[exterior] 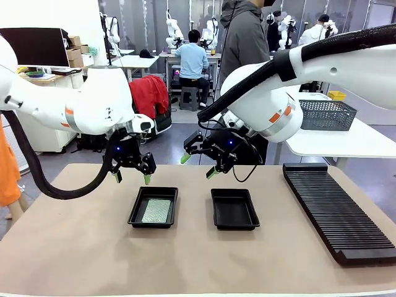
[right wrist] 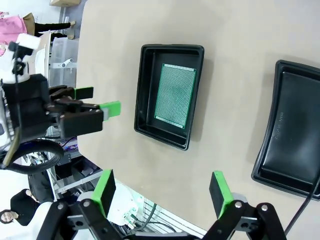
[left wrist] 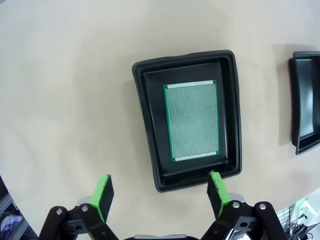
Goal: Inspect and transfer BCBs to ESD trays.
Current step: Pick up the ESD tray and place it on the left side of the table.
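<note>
On the left half of the table (exterior: pixel 74 247) I have one BCB (exterior: pixel 156 211) lying flat on the floor of the left ESD tray (exterior: pixel 133 213), its long sides running along the tray's long sides, with black floor showing all round it. Above the near rim of that tray hangs my left gripper (exterior: pixel 132 178), pointing down with its jaws spread wide and nothing between them. Through its wrist camera, the board sits out ahead of the green pads (left wrist: pixel 104 195), well clear of both, and one pad overlaps the corner of the tray rim closest to the gripper. To the right, the second ESD tray (exterior: pixel 213 210) holds nothing that I can see. My right gripper (exterior: pixel 198 166) hovers off the table by that tray's near left corner, tilted, with its jaws wide apart and empty too. From its wrist camera the board shows in the farther tray, apart from these fingers as well. Along the right edge of the table lies a long black ribbed rack (exterior: pixel 337 210). A person in a grey hooded top (exterior: pixel 244 37) stands at the far side.
</note>
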`<state>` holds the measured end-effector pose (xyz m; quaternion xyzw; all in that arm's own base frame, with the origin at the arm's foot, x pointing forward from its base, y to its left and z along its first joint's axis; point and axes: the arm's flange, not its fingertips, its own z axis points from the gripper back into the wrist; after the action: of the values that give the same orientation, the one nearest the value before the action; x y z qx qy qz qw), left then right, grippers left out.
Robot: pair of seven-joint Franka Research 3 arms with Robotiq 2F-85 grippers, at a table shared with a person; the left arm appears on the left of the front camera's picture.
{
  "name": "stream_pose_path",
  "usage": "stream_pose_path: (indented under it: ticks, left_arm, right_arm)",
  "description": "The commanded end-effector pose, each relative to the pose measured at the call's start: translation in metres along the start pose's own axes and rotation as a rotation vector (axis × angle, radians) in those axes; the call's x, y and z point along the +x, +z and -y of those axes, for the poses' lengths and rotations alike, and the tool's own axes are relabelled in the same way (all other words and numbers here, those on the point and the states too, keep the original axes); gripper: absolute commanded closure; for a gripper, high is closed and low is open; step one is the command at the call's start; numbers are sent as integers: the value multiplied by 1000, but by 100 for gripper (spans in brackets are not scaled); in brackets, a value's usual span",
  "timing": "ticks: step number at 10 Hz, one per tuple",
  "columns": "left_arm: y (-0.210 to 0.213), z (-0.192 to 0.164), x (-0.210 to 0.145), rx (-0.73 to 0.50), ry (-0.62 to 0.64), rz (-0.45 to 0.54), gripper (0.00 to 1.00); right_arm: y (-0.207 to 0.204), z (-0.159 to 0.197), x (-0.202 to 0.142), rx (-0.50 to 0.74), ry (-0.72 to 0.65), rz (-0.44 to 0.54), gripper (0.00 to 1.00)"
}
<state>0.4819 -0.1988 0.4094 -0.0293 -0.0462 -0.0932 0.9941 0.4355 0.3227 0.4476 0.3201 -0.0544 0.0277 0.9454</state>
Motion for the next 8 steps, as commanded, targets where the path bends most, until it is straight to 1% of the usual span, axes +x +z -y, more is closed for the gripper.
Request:
stream_pose_path:
  ticks: [1, 3, 5, 7, 8]
  left_arm:
    - [-14, 5, 14, 38, 55, 8, 0]
    - [-33, 6, 18, 67, 77, -9, 0]
    - [-53, 8, 25, 66, 97, -44, 0]
    - [-67, 6, 30, 57, 113, -46, 0]
    - [-74, 6, 29, 72, 122, -42, 0]
  right_arm:
    - [0, -2, 2, -19, -14, 2, 0]
    - [0, -2, 2, -19, -14, 2, 0]
    - [0, -2, 2, -19, -14, 2, 0]
    - [0, -2, 2, -19, -14, 2, 0]
    - [0, -2, 2, -19, -14, 2, 0]
